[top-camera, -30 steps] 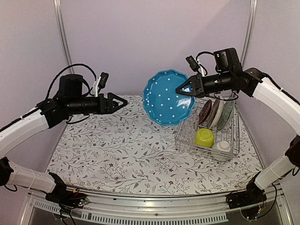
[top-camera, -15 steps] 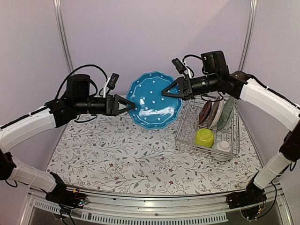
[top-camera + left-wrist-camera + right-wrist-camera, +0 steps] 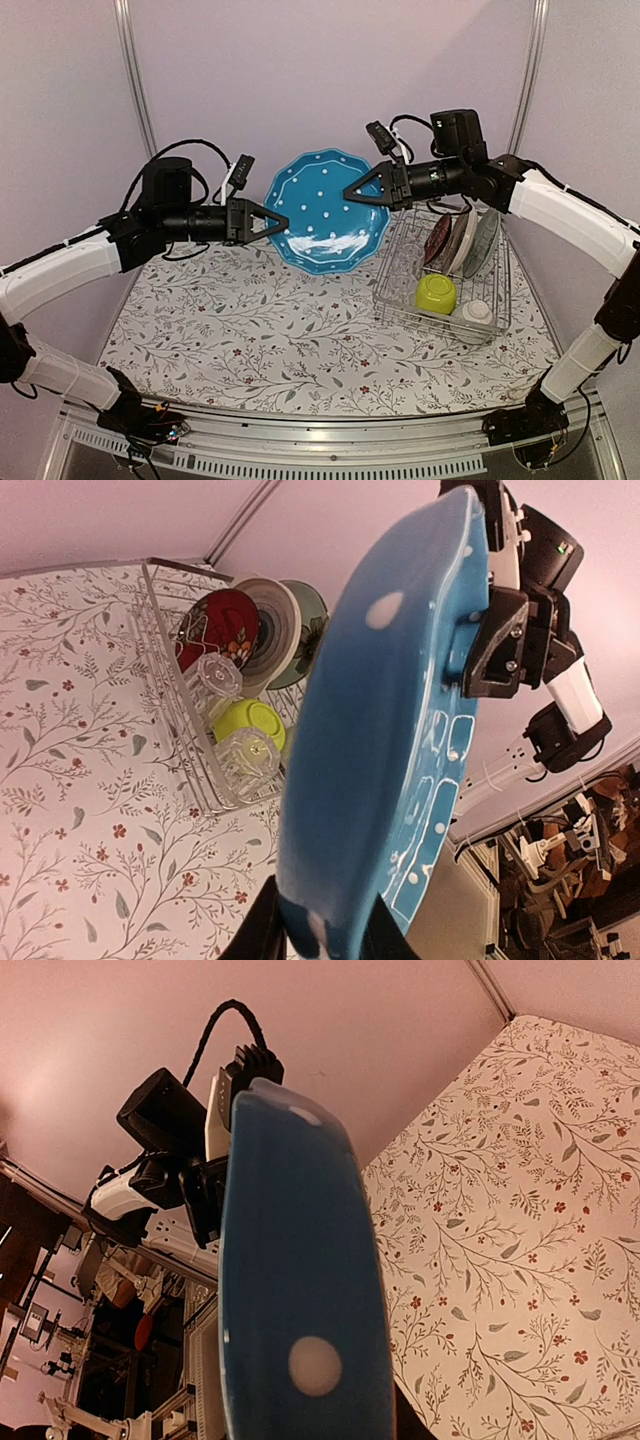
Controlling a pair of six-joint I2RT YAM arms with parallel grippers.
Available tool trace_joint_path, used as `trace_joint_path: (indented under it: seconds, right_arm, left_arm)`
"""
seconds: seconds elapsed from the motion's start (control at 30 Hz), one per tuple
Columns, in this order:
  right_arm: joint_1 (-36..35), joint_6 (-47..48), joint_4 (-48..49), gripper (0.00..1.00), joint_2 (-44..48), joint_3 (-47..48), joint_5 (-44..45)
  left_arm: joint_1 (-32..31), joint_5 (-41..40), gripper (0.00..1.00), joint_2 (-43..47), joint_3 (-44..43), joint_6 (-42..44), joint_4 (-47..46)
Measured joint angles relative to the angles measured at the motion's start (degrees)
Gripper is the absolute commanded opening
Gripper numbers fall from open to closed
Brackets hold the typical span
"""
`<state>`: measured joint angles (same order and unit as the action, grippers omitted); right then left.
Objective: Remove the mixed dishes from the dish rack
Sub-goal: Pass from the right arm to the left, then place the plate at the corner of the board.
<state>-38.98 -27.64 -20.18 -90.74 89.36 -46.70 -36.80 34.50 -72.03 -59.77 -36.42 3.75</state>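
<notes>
Right gripper (image 3: 349,195) and left gripper (image 3: 285,222) clamp glossy, scalloped, white-dotted blue plate (image 3: 325,215).

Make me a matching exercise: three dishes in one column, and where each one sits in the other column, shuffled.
Dishes:
1. blue dotted plate
2. lime-green bowl
3. red floral plate

Places:
A. standing on edge at the far end of the dish rack
B. in the air, held at its rim by the right gripper
C. lying in the near part of the dish rack

Pairs: 1-B, 2-C, 3-A
</notes>
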Motion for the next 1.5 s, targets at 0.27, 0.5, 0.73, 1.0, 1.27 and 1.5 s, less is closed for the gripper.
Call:
trace_joint_path:
  seconds: [0.27, 0.5, 0.73, 1.0, 1.27, 1.5]
  right_arm:
    - [0.31, -0.76, 2.01, 0.42, -0.02, -0.11, -0.13]
    - [-0.33, -2.49, 4.02, 0.56, 0.0, -0.2, -0.07]
    - [-0.2, -3.32, 5.22, 0.85, 0.0, -0.24, 1.16]
    - [1.4, -3.45, 3.48, 0.99, -0.02, -0.26, 6.12]
    - [4.61, -1.95, -3.23, 0.99, 0.17, 0.13, 14.97]
    - [9.66, -1.4, -6.4, 0.99, 3.91, -0.7, 18.27]
  left_arm:
    - [0.0, 0.92, 0.0, -0.13, 0.5, -1.75, -1.9]
    - [-0.33, 0.81, 0.0, -0.42, 1.81, -1.31, -2.67]
    - [-0.26, 0.68, 0.0, -0.35, 4.31, -2.29, -4.11]
    - [0.96, 0.59, 0.0, -0.37, 5.31, -3.56, -4.35]
    - [9.31, -0.63, 0.0, -0.37, 7.37, -6.12, -3.63]
    - [20.74, -4.85, 0.0, -0.5, 7.39, -8.46, 0.17]
